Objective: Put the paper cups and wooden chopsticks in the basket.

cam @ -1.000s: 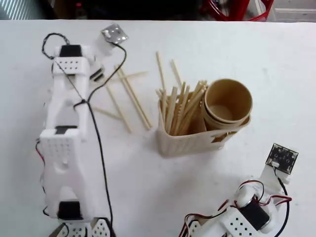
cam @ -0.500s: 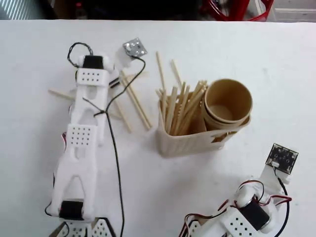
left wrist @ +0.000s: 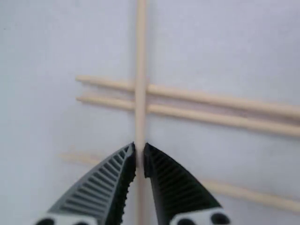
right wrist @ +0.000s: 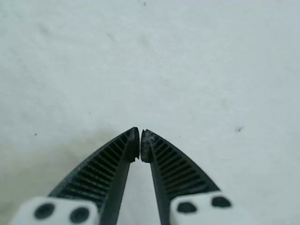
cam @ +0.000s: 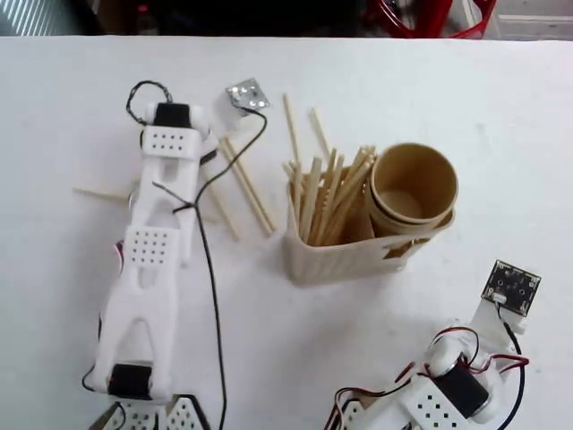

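My left gripper (left wrist: 139, 147) is shut on a wooden chopstick (left wrist: 140, 70), which runs forward across two loose chopsticks (left wrist: 215, 108) on the white table. In the high view the left arm (cam: 157, 224) stretches along the table's left side, and a loose chopstick under it sticks out to its left. The cream basket (cam: 340, 260) at the centre holds stacked paper cups (cam: 414, 184) and a bundle of chopsticks (cam: 327, 193). My right gripper (right wrist: 140, 140) is shut on nothing over bare table; its arm (cam: 448, 390) sits at the front right.
Loose chopsticks lie between the left arm and the basket (cam: 246, 188), and two more behind the basket (cam: 291, 121). A black cable (cam: 210, 269) trails along the left arm. Red chair legs (cam: 425, 18) stand beyond the table's far edge.
The left arm has swung right, toward the loose chopsticks, and taken hold of one; a loose chopstick's end now juts out left of the arm. The right arm has kept still.
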You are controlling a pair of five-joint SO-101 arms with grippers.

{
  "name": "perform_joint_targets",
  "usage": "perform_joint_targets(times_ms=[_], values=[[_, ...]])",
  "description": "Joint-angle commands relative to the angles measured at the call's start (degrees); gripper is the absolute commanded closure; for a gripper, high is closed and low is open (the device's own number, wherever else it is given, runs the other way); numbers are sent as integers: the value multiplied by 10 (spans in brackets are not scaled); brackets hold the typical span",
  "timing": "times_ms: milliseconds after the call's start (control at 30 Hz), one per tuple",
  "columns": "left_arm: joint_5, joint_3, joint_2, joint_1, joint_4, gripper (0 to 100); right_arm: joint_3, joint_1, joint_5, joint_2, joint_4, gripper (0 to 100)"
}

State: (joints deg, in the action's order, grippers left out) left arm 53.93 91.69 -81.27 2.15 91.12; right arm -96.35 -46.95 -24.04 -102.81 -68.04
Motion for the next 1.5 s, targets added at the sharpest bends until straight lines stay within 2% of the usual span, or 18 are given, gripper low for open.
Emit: perform_joint_targets(times_ms=[0,233,333,533,700,833,1033,1233,1300,1467], values=[[-6,44,22,-12,40,978,-5,-4,2,-5,6,979],[-187,40,171,-7,106,978,-5,-4,2,-5,6,979],[-216,25,229,3,116,978,-5,-4,2,-5,6,979],[-47,-113,318,49,115,979,-5,-4,2,-5,6,979],[120,-302,406,81,114,979,-5,-4,2,-5,6,979],[212,-466,477,85,100,979,-5,-4,2,-5,6,979],[318,-661,528,122,-33,979,-5,-4,2,-5,6,979],[396,-763,527,129,-152,977,-5,-4,2,-5,6,979],[410,-782,526,124,-186,968,-5,-4,2,-5,6,979],[415,-838,526,119,-270,875,-5,-4,2,-5,6,979]])
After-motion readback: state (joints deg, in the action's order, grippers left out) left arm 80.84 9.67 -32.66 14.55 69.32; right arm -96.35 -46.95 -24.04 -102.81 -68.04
